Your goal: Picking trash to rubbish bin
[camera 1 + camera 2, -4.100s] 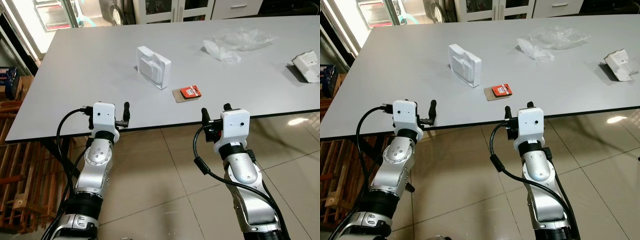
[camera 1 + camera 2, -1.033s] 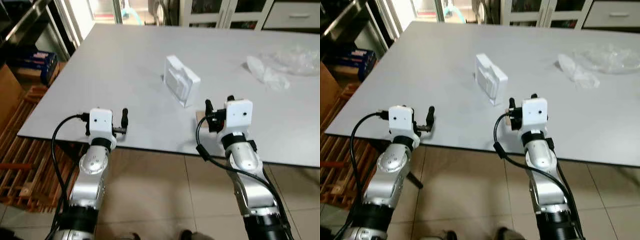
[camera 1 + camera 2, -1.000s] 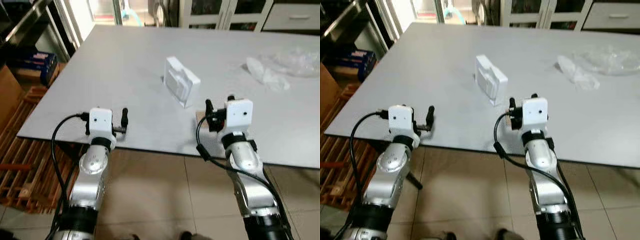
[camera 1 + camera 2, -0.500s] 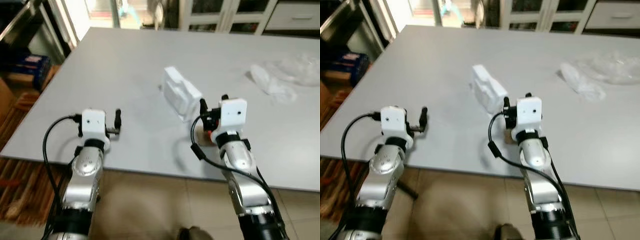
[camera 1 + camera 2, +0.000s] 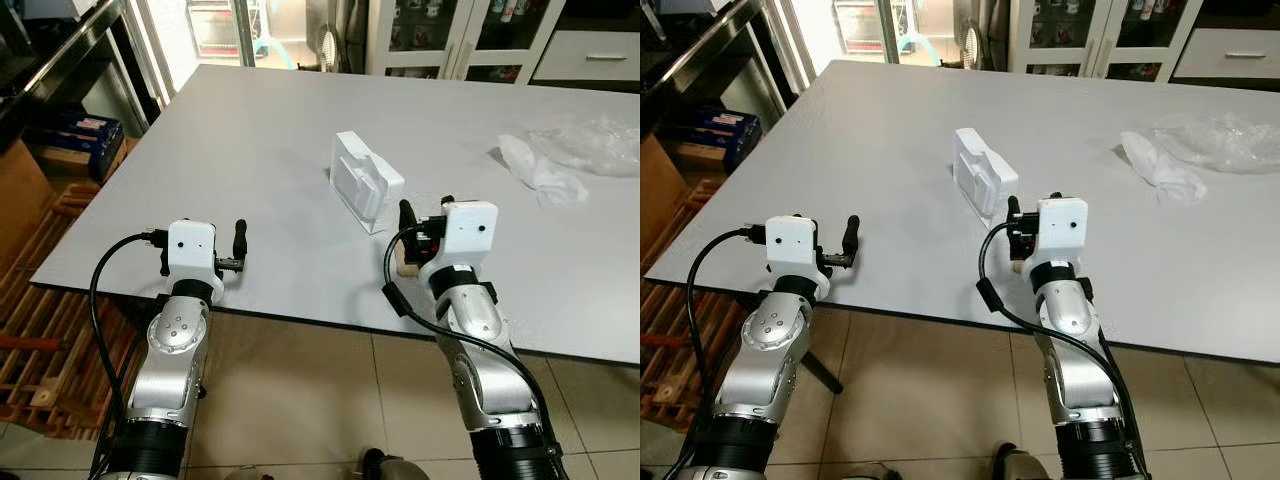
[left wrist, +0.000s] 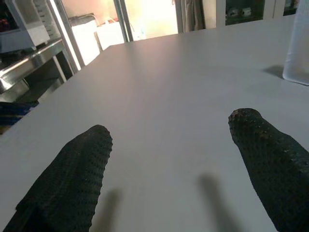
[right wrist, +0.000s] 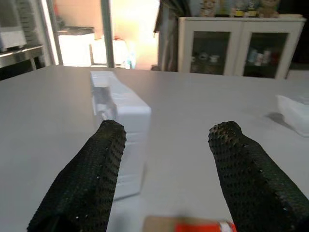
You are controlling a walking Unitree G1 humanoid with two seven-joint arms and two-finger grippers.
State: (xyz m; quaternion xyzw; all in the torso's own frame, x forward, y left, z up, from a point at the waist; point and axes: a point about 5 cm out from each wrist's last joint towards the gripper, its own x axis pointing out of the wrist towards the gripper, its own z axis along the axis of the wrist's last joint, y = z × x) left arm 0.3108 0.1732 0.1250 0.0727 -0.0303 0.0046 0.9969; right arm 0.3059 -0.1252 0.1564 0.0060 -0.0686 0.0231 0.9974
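On the grey table (image 5: 250, 140) a white moulded packaging tray (image 5: 365, 180) stands on its side near the middle. A small brown card with a red item (image 7: 193, 224) lies near the front edge, mostly hidden under my right gripper (image 5: 425, 210). That gripper is open, low over the card, just in front of the white tray (image 7: 120, 111). Crumpled white wrap (image 5: 540, 170) and a clear plastic bag (image 5: 595, 140) lie at the far right. My left gripper (image 5: 202, 238) is open over the table's front left edge with nothing between its fingers (image 6: 72, 179).
Wooden slats (image 5: 40, 340) and a blue box (image 5: 85, 130) lie on the floor left of the table. Glass-door cabinets (image 5: 440, 40) stand behind its far edge. Beige floor tiles (image 5: 300, 400) show below the front edge.
The whole picture has shifted: I have come closer to the table and further left. Both grippers now reach over the front edge, and the right one covers most of the card.
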